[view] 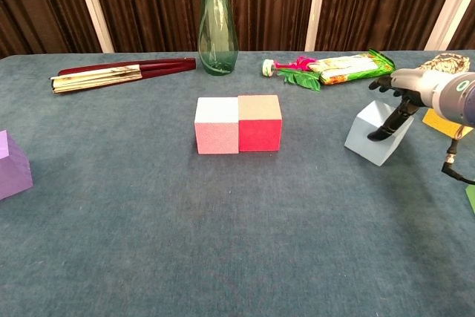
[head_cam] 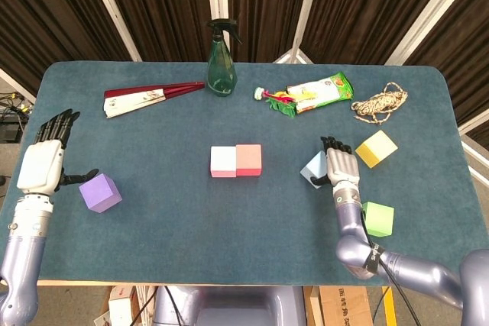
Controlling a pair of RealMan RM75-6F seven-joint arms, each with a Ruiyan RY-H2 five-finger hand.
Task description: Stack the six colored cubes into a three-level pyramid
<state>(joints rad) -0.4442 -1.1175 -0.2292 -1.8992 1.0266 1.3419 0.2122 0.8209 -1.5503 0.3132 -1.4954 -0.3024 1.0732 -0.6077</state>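
A pink cube (head_cam: 223, 161) and a red cube (head_cam: 249, 159) sit side by side, touching, at the table's middle. To their right a light blue cube (head_cam: 312, 168) is tilted, and my right hand (head_cam: 341, 164) is open beside it, thumb on its near face (view: 386, 130) and fingers beyond its far side. A yellow cube (head_cam: 376, 148) lies just beyond that hand, and a green cube (head_cam: 378, 218) lies nearer the front edge. At the left stands a purple cube (head_cam: 100, 192). My left hand (head_cam: 44, 159) hovers open beside it, thumb close to it.
Along the back lie a folded fan (head_cam: 149, 97), a green spray bottle (head_cam: 221, 59), a snack packet (head_cam: 319, 91) with a small toy (head_cam: 273, 98), and a coil of rope (head_cam: 380, 103). The blue table's front edge (head_cam: 229, 280) is close to the green cube.
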